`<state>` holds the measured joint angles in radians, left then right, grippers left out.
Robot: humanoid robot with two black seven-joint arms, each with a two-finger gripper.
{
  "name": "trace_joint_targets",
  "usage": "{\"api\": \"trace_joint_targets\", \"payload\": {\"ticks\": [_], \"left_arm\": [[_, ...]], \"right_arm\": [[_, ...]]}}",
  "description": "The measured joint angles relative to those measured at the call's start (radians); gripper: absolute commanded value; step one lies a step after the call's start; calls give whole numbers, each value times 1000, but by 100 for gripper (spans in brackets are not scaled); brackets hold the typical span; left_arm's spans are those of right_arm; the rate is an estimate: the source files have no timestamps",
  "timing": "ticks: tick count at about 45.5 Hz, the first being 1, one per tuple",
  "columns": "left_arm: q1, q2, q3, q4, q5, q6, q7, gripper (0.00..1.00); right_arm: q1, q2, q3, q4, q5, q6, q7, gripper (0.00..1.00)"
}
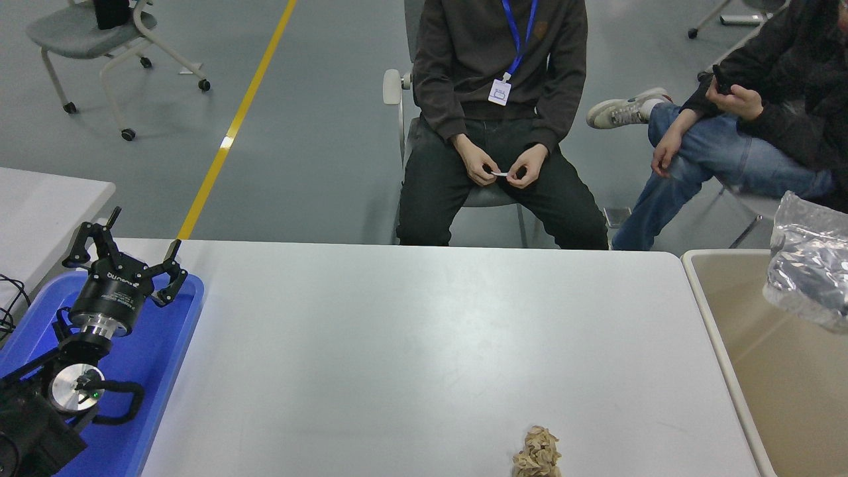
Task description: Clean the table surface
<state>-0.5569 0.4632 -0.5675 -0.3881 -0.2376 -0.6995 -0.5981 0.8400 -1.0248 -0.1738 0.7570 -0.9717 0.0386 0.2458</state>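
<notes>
The white counter (424,344) fills the middle of the head view, its surface bare except for a crumpled tan wad of paper (537,454) lying at the near edge, right of centre. The left gripper (126,255) hangs parked over a blue plastic tray (159,358) at the counter's left end, its fingers spread apart and holding nothing. The right gripper is out of sight. A crinkled silver foil bag (808,281) hangs at the right edge above a beige bin (788,371) that stands just beside the counter's right end. Two people sit on the far side; one holds a small white slip (501,173) between both hands.
</notes>
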Motion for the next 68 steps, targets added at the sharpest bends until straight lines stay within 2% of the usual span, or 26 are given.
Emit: {"api": "trace_joint_targets", "payload": {"ticks": [12,23,38,68], "left_arm": [[0,0,0,0,0,0,0,100],[0,0,0,0,0,0,0,100],[0,0,0,0,0,0,0,100],[0,0,0,0,0,0,0,100]], "right_arm": [[-88,52,-6,-126,-101,-60,85,0],[-159,151,-74,-291,-173,-161,144,0],[-206,288,-202,-473,-195,-273,167,0],[-232,457,-256,-682,-194,-283,152,0]]}}
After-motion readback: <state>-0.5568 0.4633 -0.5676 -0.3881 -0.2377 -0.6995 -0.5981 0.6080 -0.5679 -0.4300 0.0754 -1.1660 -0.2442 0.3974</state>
